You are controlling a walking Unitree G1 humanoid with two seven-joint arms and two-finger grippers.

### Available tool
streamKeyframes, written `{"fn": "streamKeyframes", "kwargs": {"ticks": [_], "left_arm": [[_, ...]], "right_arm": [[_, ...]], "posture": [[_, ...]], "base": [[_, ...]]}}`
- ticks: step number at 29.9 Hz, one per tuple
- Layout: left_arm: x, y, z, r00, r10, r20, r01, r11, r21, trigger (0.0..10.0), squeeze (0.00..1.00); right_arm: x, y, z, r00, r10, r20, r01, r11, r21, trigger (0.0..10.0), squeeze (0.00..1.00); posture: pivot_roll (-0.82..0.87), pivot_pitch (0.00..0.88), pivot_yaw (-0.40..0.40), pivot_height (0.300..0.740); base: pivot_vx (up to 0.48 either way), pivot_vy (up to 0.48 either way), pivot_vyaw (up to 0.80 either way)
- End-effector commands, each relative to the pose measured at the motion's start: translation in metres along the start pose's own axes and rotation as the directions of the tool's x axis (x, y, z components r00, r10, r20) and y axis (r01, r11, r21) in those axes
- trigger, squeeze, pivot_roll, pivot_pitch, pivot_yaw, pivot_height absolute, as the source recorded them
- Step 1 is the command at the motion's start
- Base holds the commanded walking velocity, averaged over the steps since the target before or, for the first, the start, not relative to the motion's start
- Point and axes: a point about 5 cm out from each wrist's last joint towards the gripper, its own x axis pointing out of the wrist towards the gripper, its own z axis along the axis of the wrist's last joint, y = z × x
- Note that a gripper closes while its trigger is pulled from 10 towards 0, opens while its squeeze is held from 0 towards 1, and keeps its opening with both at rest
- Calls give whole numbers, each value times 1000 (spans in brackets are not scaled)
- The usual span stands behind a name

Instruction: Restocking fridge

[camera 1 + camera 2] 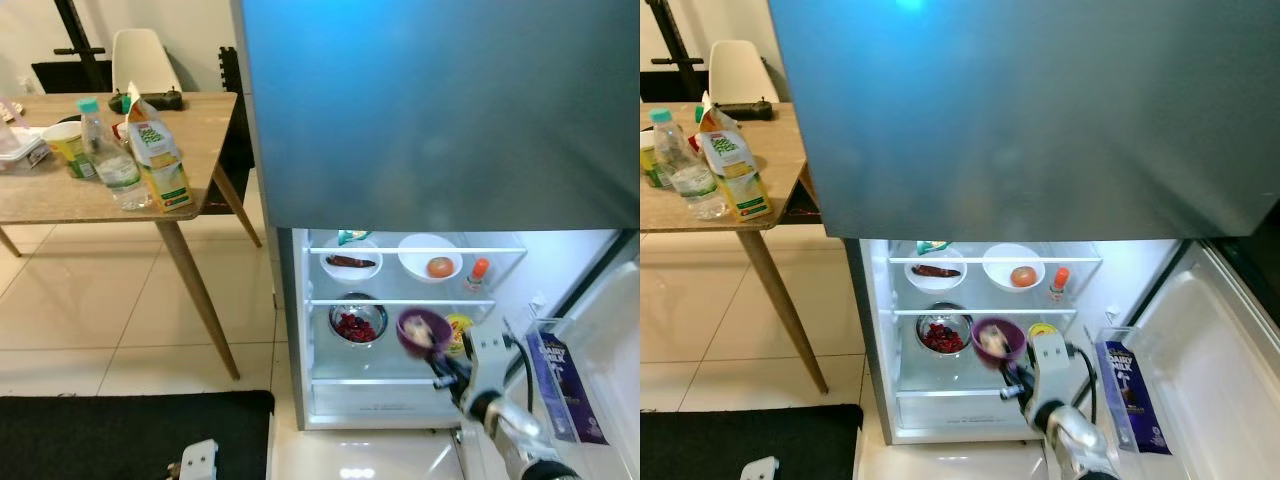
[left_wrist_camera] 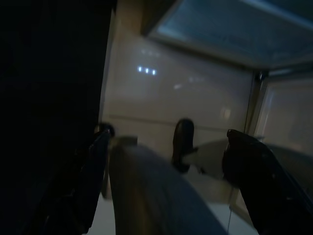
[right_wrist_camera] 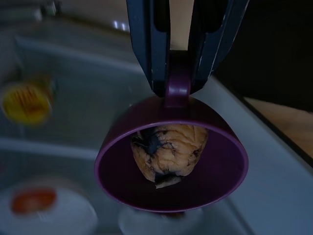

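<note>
The right arm reaches forward and down toward the open fridge [image 1: 300,330], its right gripper [image 3: 178,73] clamped on the rim tab of a purple bowl [image 3: 171,156] that holds a pale, wrinkled lump of food [image 3: 168,149]; the bowl hangs just in front of the middle shelf, beside a steel bowl of red fruit [image 1: 357,322]. On the shelf above sit a white plate with a dark sausage [image 1: 350,260] and a white bowl with an orange fruit [image 1: 432,258]. A purple carton [image 1: 1128,392] stands in the door bin, its lettering reading "Dairy Milk". The left gripper [image 2: 171,161] hangs low over the pale floor, fingers apart.
</note>
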Motion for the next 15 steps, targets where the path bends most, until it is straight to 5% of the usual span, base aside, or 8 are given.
{"fn": "streamKeyframes", "kwargs": {"ticks": [1, 8, 12, 14, 15], "left_arm": [[3, -6, 7, 999, -36, 26, 35, 999, 35, 10000, 0], [17, -37, 49, 965, -234, 120, 195, 944, 267, 10000, 0], [21, -57, 70, 922, -353, 159, 277, 888, 366, 10000, 0], [22, -77, 89, 867, -464, 181, 342, 820, 458, 10000, 0], [22, -77, 89, 867, -464, 181, 342, 820, 458, 10000, 0]], "right_arm": [[2, 0, 9, 998, 20, 59, -20, 1000, 4, 10000, 0], [11, -2, 33, 991, -30, 128, 43, 994, -99, 10000, 0], [16, -3, 49, 981, -62, 186, 82, 991, -104, 10000, 0], [24, -1, 64, 973, -80, 215, 105, 989, -108, 10000, 0], [24, -1, 64, 973, -80, 215, 105, 989, -108, 10000, 0]], "posture": [[-42, 0, -29, 740], [-44, 0, -28, 740], [-40, 0, -26, 740], [-39, 0, -23, 740], [-39, 0, -23, 740]], "base": [[0, 0, 0], [0, 0, 0], [0, 0, 0], [0, 0, 0], [0, 0, 0]]}}
